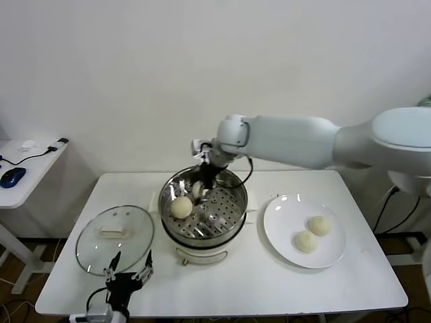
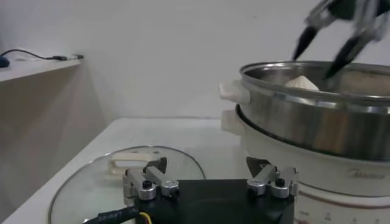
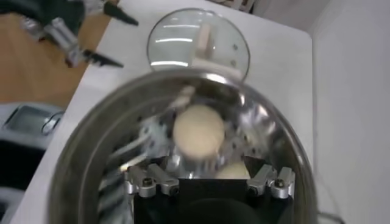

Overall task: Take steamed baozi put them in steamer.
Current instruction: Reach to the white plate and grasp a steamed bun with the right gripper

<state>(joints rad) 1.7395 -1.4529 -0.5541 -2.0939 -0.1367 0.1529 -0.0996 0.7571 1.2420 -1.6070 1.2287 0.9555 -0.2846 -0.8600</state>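
One right hand open, empty, reaching over steamer rim; left hand open, parked.

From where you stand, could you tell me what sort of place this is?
Probably a lab mock-up of a kitchen: a white table against a bare wall, an electric steamer with baozi, and a side desk with a computer mouse.

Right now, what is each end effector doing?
Left end effector: open, empty, near the glass lid.
Right end effector: open, empty, above the steamer.
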